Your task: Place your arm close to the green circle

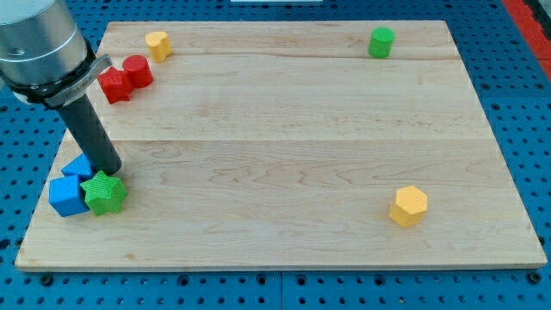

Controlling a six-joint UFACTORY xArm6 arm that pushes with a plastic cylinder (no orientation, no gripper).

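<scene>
The green circle [381, 41] is a short green cylinder near the board's top edge, right of centre. My tip [111, 170] is at the view's lower left, far from it. The tip stands just above a green star [104, 192] and touches or nearly touches it. A blue block [67, 195] lies left of the star. A second blue block [79, 166] sits partly hidden behind the rod.
A red cylinder [138, 71] and a red star-like block [114, 85] sit together at the top left. A yellow block [157, 44] lies above them. A yellow hexagon [408, 206] is at the lower right. The wooden board [284, 129] rests on a blue perforated table.
</scene>
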